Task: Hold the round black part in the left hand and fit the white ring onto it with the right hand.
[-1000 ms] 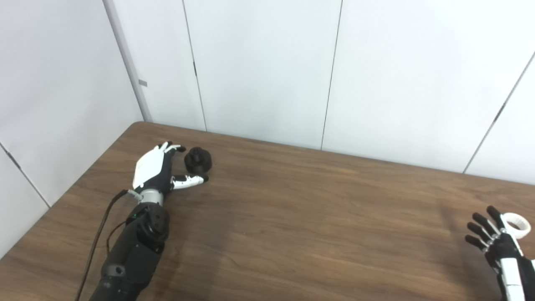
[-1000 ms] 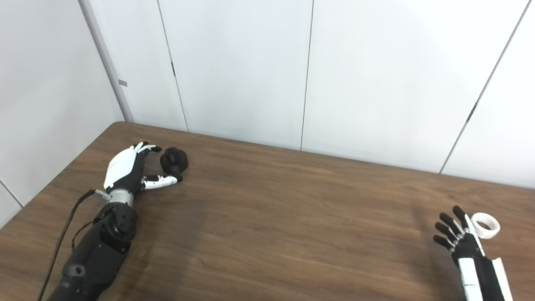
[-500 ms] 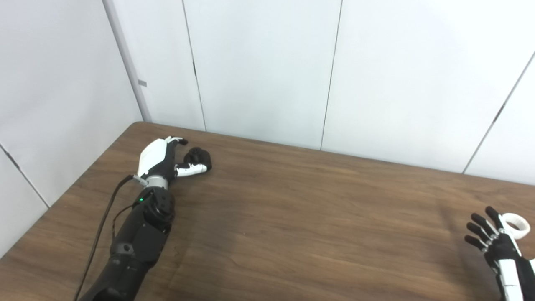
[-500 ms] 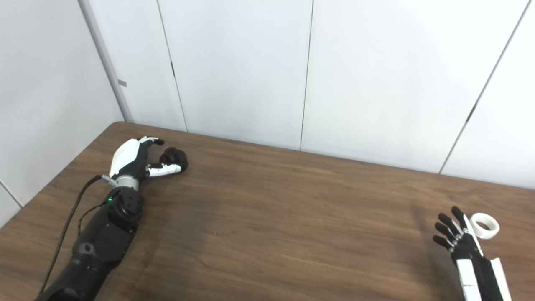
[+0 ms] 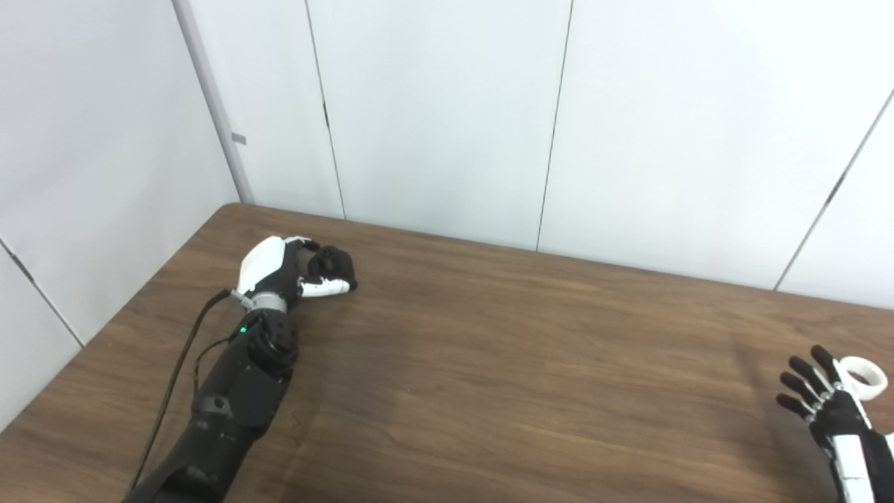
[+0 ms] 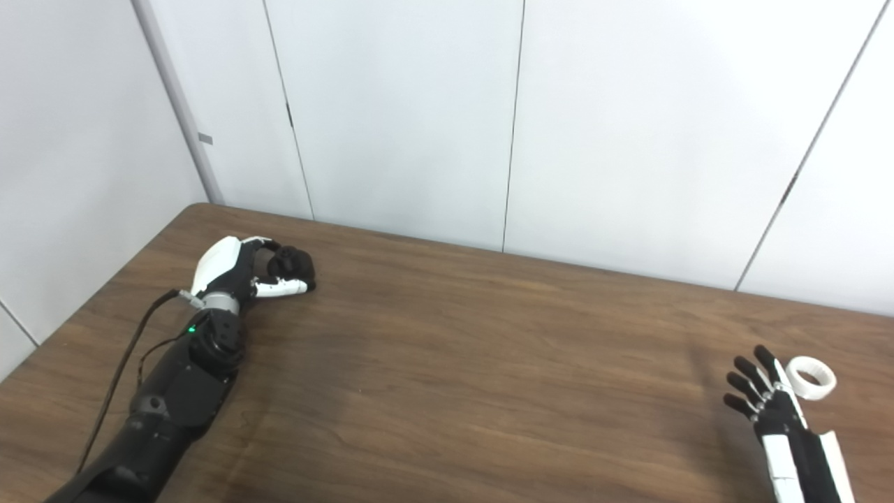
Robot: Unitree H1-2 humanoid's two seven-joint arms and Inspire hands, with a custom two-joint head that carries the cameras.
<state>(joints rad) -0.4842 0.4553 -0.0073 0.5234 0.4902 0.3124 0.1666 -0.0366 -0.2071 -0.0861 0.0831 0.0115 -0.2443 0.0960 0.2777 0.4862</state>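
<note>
While round black part (image 5: 332, 262) sits on wooden counter (image 5: 489, 363) near its far left corner, left hand (image 5: 283, 269) wraps it: fingers (image 5: 307, 246) curled over top, thumb (image 5: 327, 286) along near side, grip closed on part. White ring (image 5: 862, 371) lies flat on counter, far across from black part, by right edge. Right hand (image 5: 824, 405) just beside ring, on side toward black part, fingers spread and raised, holding nothing; contact with ring unclear. Cable (image 5: 178, 370) trails along left forearm.
</note>
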